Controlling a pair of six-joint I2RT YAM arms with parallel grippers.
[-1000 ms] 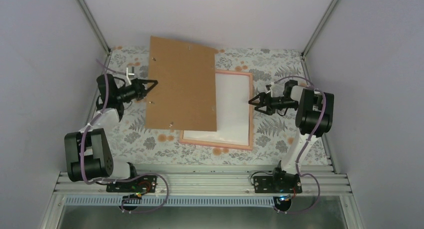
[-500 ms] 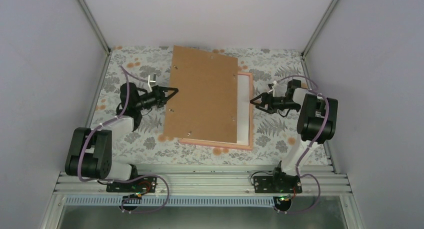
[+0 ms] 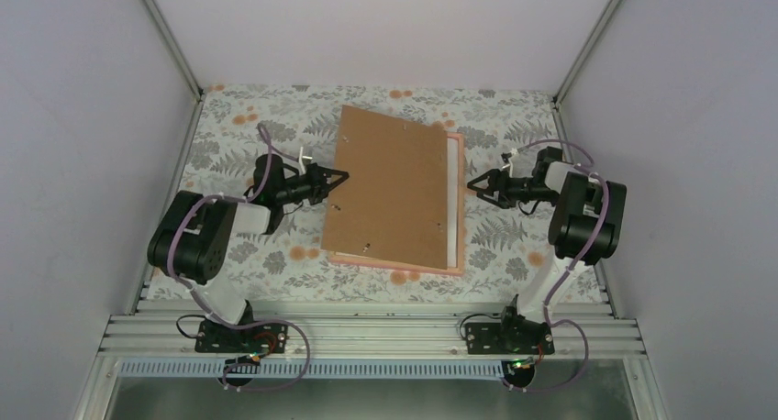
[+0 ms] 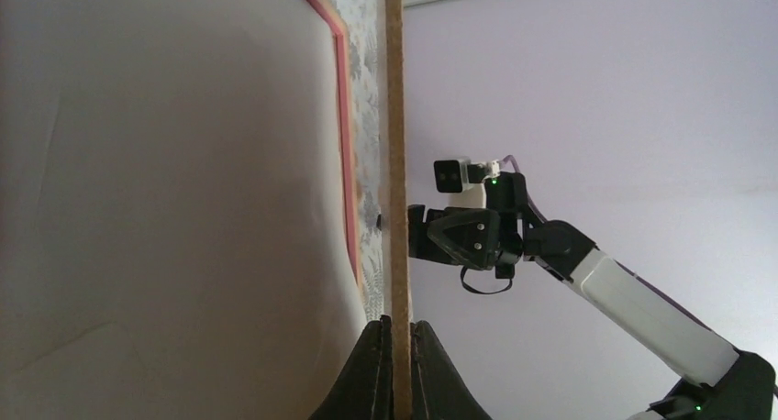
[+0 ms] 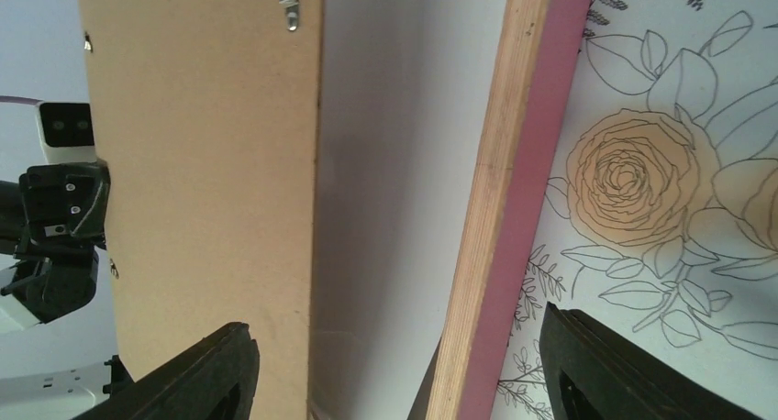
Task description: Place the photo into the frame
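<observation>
Inside frame (image 3: 394,266), photo (image 5: 404,163) beneath board (image 3: 390,191); left fingers (image 4: 372,383) clamped on board, right fingers (image 5: 605,374) apart.

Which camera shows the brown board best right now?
Top external: the whole board shows, over the frame. Left wrist sees only its edge, pinched in the left claw. Right wrist shows part of its face.

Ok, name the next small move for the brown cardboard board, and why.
Probably the left gripper, shut on the plain brown cardboard board, should nudge it rightward and square it: a strip of the white-backed photo shows uncovered beside the thin pink rectangular frame on its right side, and the board is skewed.
</observation>
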